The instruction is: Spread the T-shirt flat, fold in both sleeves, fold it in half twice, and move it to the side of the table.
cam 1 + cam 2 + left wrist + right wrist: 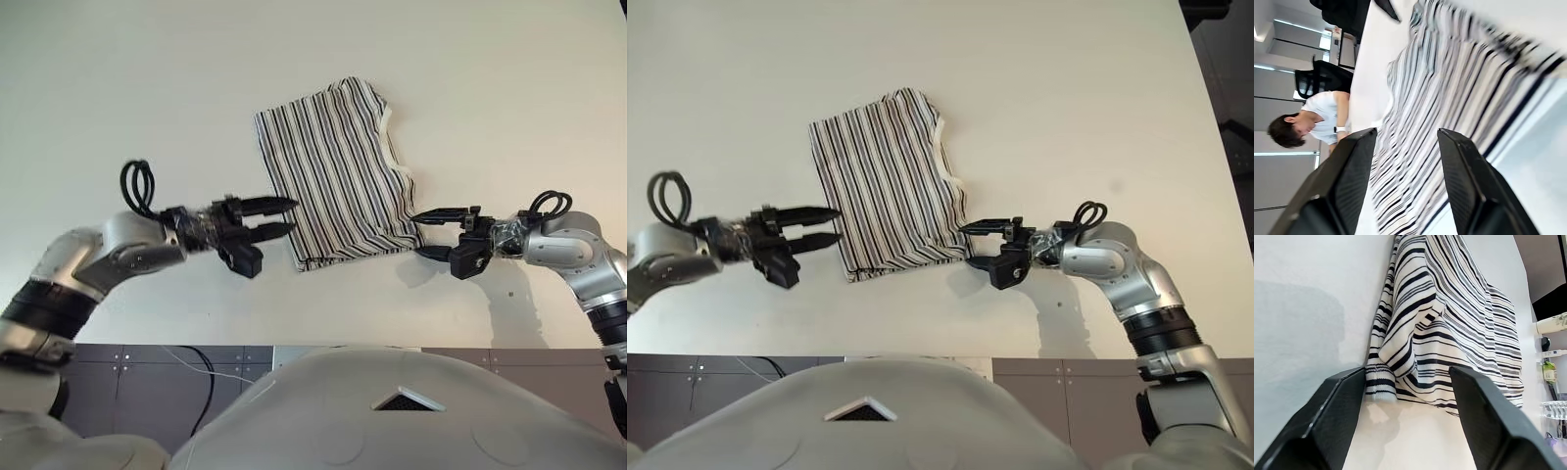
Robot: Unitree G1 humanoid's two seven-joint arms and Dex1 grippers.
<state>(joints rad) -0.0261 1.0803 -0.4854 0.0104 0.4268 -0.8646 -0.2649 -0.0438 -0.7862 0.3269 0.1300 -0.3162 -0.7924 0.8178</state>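
A black-and-white striped T-shirt (338,171) lies folded into a narrow rectangle in the middle of the white table (118,78). My left gripper (287,216) is open, its fingertips just at the shirt's near left edge. My right gripper (419,233) is open too, with its fingertips at the shirt's near right corner. The left wrist view shows the striped cloth (1469,98) beyond the two black fingers (1354,171). In the right wrist view a folded corner of the shirt (1400,357) sits between the fingers (1337,416).
The table's near edge (294,345) runs just below both arms, with dark cabinets under it. Bare tabletop stretches to the left, right and far side of the shirt.
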